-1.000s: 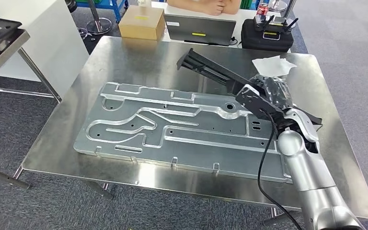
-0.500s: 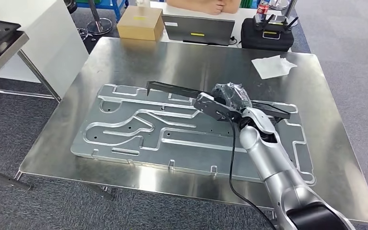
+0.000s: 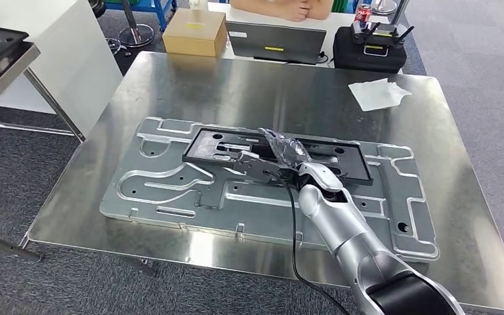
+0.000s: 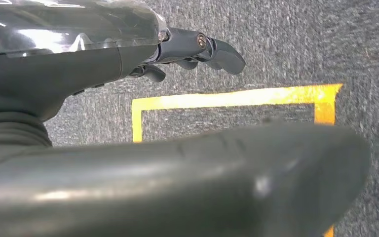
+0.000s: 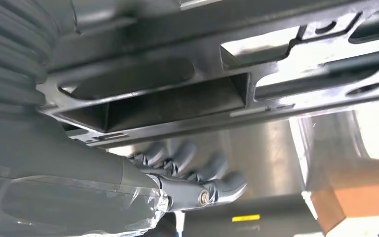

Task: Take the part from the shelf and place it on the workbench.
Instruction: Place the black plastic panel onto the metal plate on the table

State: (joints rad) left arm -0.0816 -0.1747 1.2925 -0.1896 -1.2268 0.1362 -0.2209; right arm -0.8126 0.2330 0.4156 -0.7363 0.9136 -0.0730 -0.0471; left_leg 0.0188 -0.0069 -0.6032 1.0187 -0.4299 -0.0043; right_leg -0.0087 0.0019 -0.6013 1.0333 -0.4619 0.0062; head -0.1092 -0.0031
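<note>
One flat black rectangular frame-like part (image 3: 275, 152) lies level across the large silver embossed metal panel (image 3: 170, 184), which rests on the shiny steel bench (image 3: 190, 92). The right hand (image 3: 282, 152), wrapped in clear plastic, sits at the middle of the part. In the right wrist view the black part (image 5: 177, 94) runs just beside the thick grey thumb, and the darker fingers (image 5: 197, 170) are stretched out below it in the picture, so the hand is open and no longer grips the part. The silver right arm reaches in from the near right corner of the bench with a black cable trailing along it.

The left hand (image 4: 128, 49) hangs over grey carpet marked with yellow tape (image 4: 227, 96); its fingers (image 4: 212, 49) are stretched out, apart from the thumb, and hold nothing.

At the far right of the bench lies a crumpled white sheet (image 3: 378, 93). Beyond the bench stand a brown cardboard box (image 3: 195, 31), a grey laptop (image 3: 275, 41) and a black case (image 3: 369, 51). A person's folded hands (image 3: 302, 9) rest behind the laptop.
</note>
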